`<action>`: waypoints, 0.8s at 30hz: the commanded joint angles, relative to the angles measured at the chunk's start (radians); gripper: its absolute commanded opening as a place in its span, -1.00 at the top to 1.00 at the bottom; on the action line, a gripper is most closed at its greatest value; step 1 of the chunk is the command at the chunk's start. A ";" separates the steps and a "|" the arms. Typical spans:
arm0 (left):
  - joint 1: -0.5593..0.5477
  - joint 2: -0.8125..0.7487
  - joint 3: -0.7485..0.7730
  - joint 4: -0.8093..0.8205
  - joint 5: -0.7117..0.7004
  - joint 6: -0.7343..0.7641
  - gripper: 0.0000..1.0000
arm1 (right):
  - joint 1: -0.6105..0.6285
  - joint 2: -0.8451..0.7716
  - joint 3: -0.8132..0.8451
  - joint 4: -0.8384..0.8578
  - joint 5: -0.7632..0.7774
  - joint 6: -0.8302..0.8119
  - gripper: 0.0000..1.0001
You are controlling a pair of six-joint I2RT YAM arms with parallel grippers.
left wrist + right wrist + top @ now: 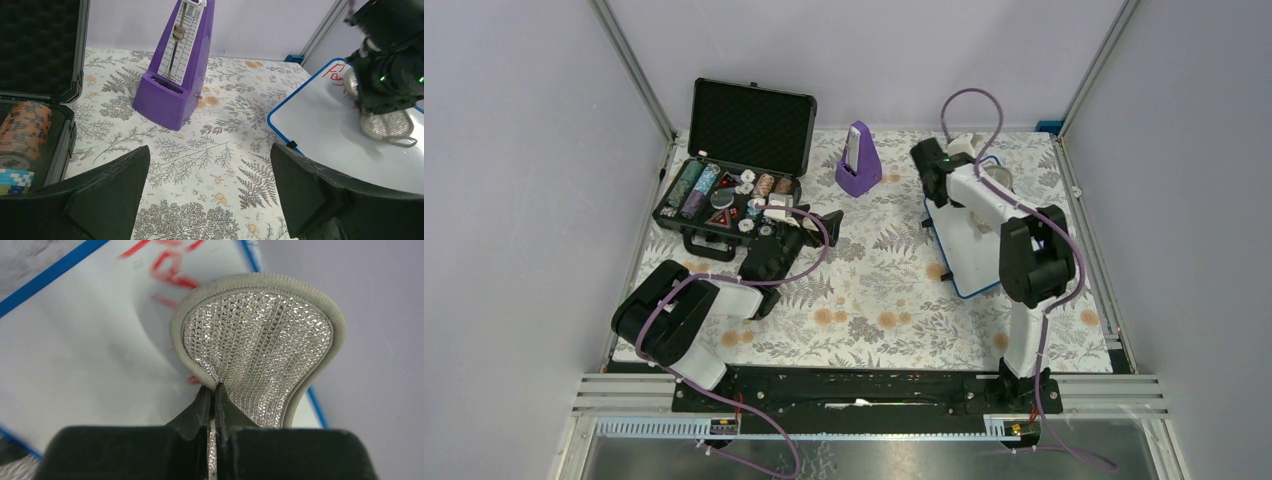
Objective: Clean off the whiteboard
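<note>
Mesh cloth pad (pixel 260 340) is pinched at its edge by the closed jaws of the right gripper (pixel 215 405), over the whiteboard (pixel 964 255), which lies along the table's right edge toward the far corner. Red writing (pixel 170 270) is seen at its far end. The pad is best pressed flat and swept across every stroke. The left gripper (pixel 210 150) is held open, empty. The open black case (pixel 754 125), far left corner, is packed with poker chips (pixel 692 185).

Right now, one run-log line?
right fingers: shut on cloth pad | pad: over whiteboard | red writing: unerased | left fingers: open, empty
</note>
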 commanded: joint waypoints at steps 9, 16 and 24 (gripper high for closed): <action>0.008 0.006 0.005 0.088 0.022 -0.012 -0.98 | 0.154 0.006 0.032 0.003 -0.064 -0.010 1.00; 0.008 0.007 0.007 0.090 0.026 -0.016 -0.98 | 0.001 -0.076 0.119 -0.003 -0.038 -0.082 1.00; 0.011 0.001 0.002 0.090 0.022 -0.015 -0.98 | -0.045 0.057 0.158 -0.046 0.039 -0.062 1.00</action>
